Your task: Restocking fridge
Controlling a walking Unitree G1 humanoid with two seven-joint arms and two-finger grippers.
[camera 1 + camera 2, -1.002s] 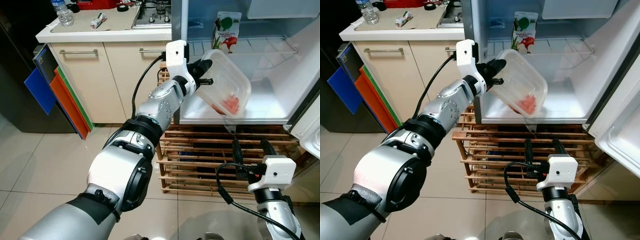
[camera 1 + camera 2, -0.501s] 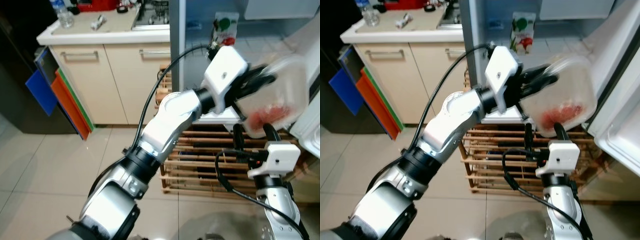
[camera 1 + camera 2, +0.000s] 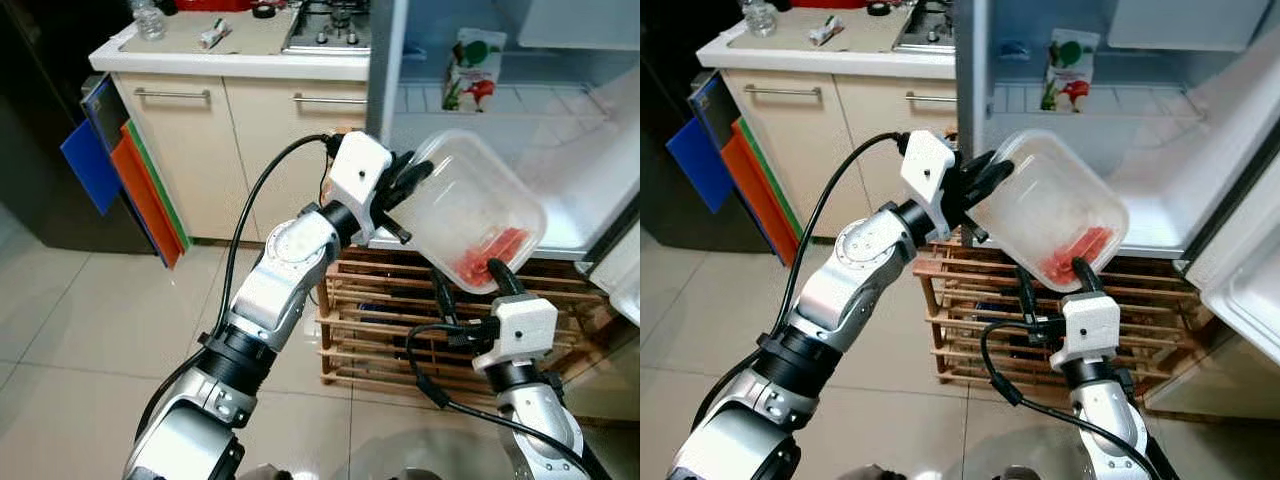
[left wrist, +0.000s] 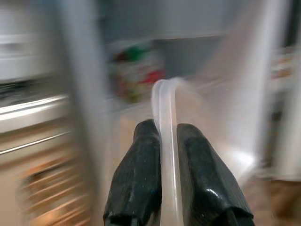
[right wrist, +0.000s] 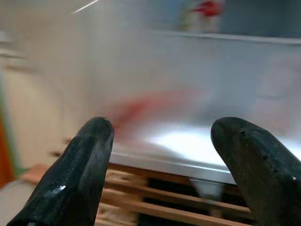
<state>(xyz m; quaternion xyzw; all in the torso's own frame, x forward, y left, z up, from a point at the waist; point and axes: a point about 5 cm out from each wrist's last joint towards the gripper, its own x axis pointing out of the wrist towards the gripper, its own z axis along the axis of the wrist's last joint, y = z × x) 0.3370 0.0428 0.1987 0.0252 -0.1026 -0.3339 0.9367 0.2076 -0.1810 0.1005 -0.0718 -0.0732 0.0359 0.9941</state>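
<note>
While pinching the rim of the clear plastic tub of red food (image 3: 470, 215) in the left gripper (image 4: 162, 141), tilted before the open white fridge (image 3: 560, 190), with right gripper (image 5: 169, 155) spread below: carrying step, apparently; next, level and slide onto the shelf.

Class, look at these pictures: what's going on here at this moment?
The robot stands before an open fridge. Its left gripper is shut on the rim of a clear plastic container with red food inside, holding it tilted at the fridge opening. The right gripper is open just below the container. A carton stands on the fridge shelf.
</note>
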